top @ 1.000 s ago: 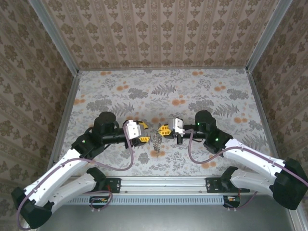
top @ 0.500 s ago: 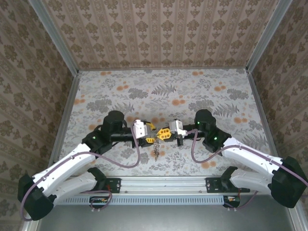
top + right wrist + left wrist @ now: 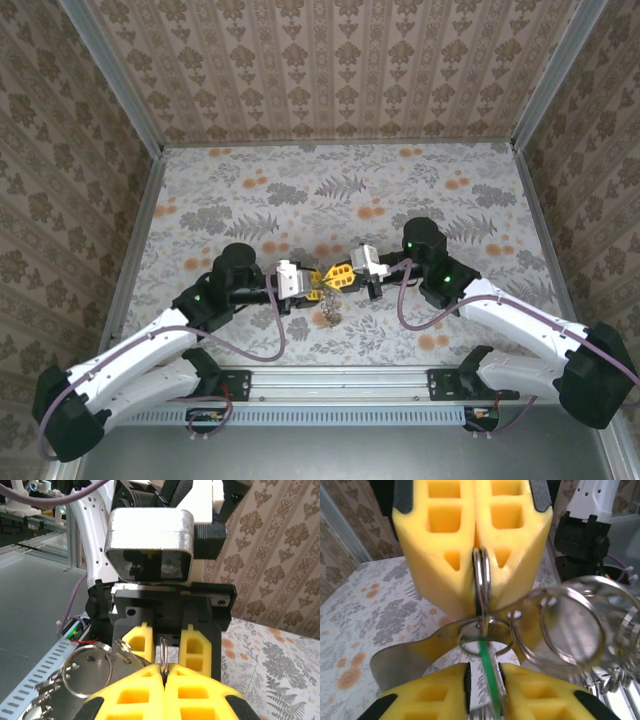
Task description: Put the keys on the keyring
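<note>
Both grippers meet tip to tip above the table's near middle. My right gripper (image 3: 345,276) (image 3: 165,672) is shut on the keyring (image 3: 163,652), a thin metal ring seen edge-on. Below it a bunch of rings and keys (image 3: 328,308) hangs. My left gripper (image 3: 312,284) (image 3: 482,672) faces it with jaws a little apart. A green key (image 3: 489,675) stands edge-on between them, and table shows on its left side. The gripped keyring (image 3: 481,575) sticks out of the right gripper's yellow fingers (image 3: 440,555). More split rings (image 3: 570,625) and a flat metal tag (image 3: 410,655) hang beside it.
The floral table (image 3: 400,190) is walled by patterned panels at the back and sides. A metal rail (image 3: 340,385) runs along the near edge by the arm bases. Purple cables (image 3: 270,330) loop off both arms.
My left arm has moved right until its fingers meet the right gripper. Its jaws have narrowed around the green key. The right gripper has stayed shut on the ring.
</note>
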